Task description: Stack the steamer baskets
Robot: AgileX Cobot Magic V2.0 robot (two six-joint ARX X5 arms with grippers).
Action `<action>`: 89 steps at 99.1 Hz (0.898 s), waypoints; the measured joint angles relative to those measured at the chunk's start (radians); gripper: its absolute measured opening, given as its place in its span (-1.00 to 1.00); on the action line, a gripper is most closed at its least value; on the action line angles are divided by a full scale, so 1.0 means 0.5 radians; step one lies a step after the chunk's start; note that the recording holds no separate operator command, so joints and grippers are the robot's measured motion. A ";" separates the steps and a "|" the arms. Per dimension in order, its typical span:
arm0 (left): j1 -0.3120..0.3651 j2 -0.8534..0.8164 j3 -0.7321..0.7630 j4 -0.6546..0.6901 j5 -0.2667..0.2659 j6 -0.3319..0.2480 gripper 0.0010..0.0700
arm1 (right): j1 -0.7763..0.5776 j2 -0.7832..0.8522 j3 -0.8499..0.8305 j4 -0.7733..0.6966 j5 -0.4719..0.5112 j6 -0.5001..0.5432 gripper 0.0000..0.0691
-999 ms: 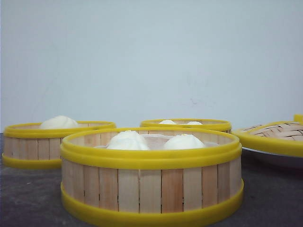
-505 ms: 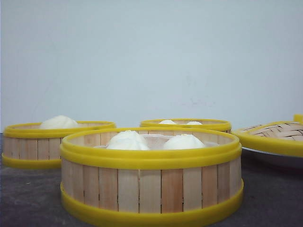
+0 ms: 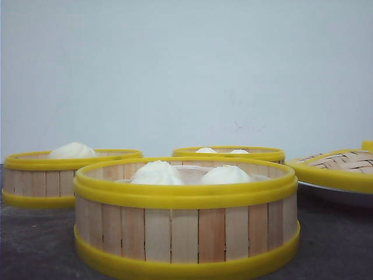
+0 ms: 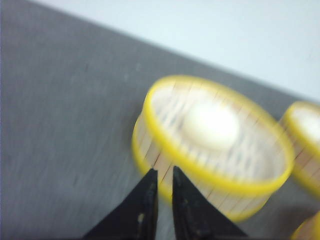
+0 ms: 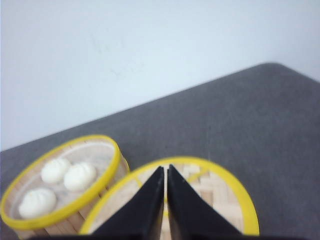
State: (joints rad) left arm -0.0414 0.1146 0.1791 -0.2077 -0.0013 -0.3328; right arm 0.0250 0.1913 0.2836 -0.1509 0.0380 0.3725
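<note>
You won't find either arm in the front view, only the wrist cams show them. The grey table fills the low part of that view, and its edges are mostly cut off.

The near steamer basket sits closest to the table's front edge with its bottom rim clipped by the frame; two white buns poke over the rim. The left steamer basket is farther back toward the left edge, showing one bun. The far steamer basket is half hidden behind the near one; just two bun tops show. From the right wrist cam you can see a basket with three buns, something the front view can't tell you.

The woven lid at the right edge is cut off, resting on a white plate that barely shows.

The left wrist view is blurry: the left gripper has its jaws nearly together with a thin gap, hovering by the wall of a one-bun basket, holding nothing. The right gripper is pinched closed over the lid; whether it touches, you can't tell.
</note>
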 joint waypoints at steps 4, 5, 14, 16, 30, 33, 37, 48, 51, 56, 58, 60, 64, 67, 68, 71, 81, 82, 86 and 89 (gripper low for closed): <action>0.000 0.058 0.097 0.011 0.000 -0.004 -0.96 | 0.000 0.105 0.101 -0.043 -0.002 -0.025 -0.98; 0.000 0.083 0.135 0.015 0.000 -0.004 -0.96 | 0.000 0.147 0.141 -0.063 -0.003 -0.039 -0.98; 0.000 0.278 0.381 0.019 0.000 0.007 -0.96 | 0.000 0.406 0.407 -0.201 -0.024 -0.145 -0.98; 0.000 0.327 0.436 0.018 -0.001 0.013 -0.96 | 0.000 0.462 0.472 -0.235 -0.027 -0.169 -0.98; 0.000 0.673 0.833 -0.044 0.001 0.061 -0.96 | 0.000 0.790 0.896 -0.463 -0.105 -0.301 -0.98; 0.000 0.741 0.913 -0.067 0.002 0.073 -0.96 | 0.000 0.837 0.964 -0.500 -0.130 -0.323 -0.98; 0.000 0.827 1.008 -0.098 0.002 0.098 -0.96 | 0.000 0.889 1.035 -0.539 -0.144 -0.349 -0.98; 0.000 1.009 1.175 -0.167 0.019 0.166 -0.96 | 0.000 0.948 1.104 -0.575 -0.198 -0.388 -0.98; 0.000 1.044 1.195 -0.180 0.038 0.173 -0.95 | 0.000 0.950 1.104 -0.589 -0.221 -0.394 -0.98; 0.000 1.093 1.207 -0.191 0.070 0.182 -0.92 | 0.000 0.951 1.104 -0.620 -0.252 -0.402 -0.98; 0.000 1.106 1.207 -0.196 0.079 0.188 -0.88 | 0.000 0.952 1.104 -0.626 -0.269 -0.404 -0.97; 0.000 1.121 1.207 -0.208 0.095 0.193 -0.81 | 0.000 0.953 1.104 -0.632 -0.292 -0.409 -0.93; 0.000 1.135 1.206 -0.220 0.117 0.195 -0.64 | 0.000 0.954 1.104 -0.636 -0.329 -0.416 -0.79; -0.001 1.136 1.206 -0.221 0.132 0.200 -0.47 | 0.000 0.953 1.104 -0.642 -0.359 -0.415 -0.62; -0.002 1.136 1.207 -0.221 0.139 0.202 -0.42 | 0.000 0.954 1.104 -0.645 -0.367 -0.415 -0.55; -0.005 1.135 1.206 -0.218 0.150 0.205 -0.24 | 0.001 0.954 1.104 -0.651 -0.394 -0.410 -0.35; -0.027 1.131 1.207 -0.216 0.158 0.210 0.13 | 0.018 0.989 1.112 -0.661 -0.469 -0.361 0.09; -0.031 1.131 1.207 -0.216 0.159 0.210 0.14 | 0.018 0.996 1.117 -0.664 -0.478 -0.356 0.11; -0.040 1.131 1.206 -0.217 0.159 0.210 0.19 | 0.029 1.038 1.141 -0.667 -0.520 -0.331 0.16; -0.047 1.131 1.207 -0.216 0.159 0.210 0.20 | 0.037 1.079 1.170 -0.672 -0.554 -0.315 0.18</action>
State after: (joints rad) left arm -0.0650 0.6804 0.7826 -0.3157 0.0780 -0.2279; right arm 0.0433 0.7307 0.8688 -0.4870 -0.2390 0.2150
